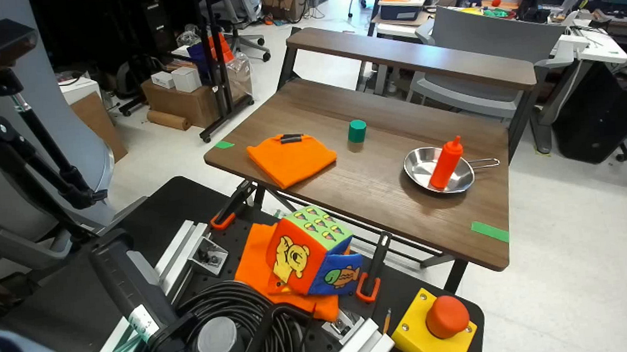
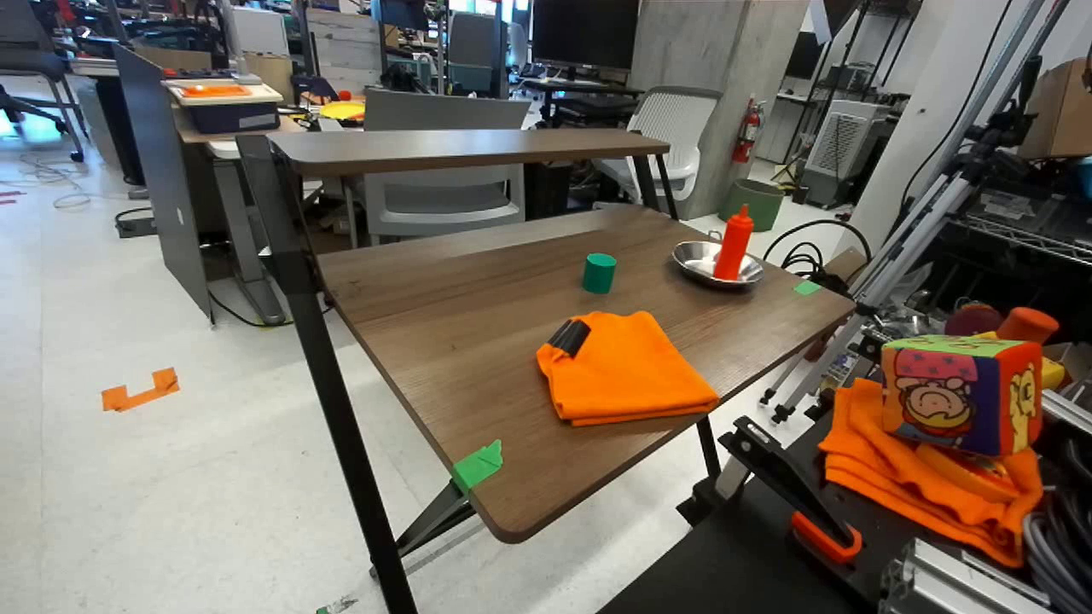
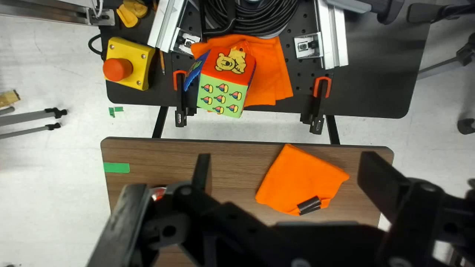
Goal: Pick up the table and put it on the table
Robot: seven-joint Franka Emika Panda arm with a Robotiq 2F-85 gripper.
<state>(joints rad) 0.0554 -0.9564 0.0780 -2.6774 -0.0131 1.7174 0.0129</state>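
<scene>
Brown wooden table [image 1: 375,167] spans the centre of an exterior view, bearing orange cloth [image 1: 291,161], green cylinder [image 1: 357,131] and red bottle [image 1: 446,163] in a steel pan [image 1: 417,165], while the gripper [image 3: 285,167] gapes empty in the wrist view's lower half, so lifting and placing both seem pending.

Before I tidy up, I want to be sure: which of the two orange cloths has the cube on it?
The cloth on the black table, under the cube. The other cloth, on the brown table, bears only a dark strip.
</scene>
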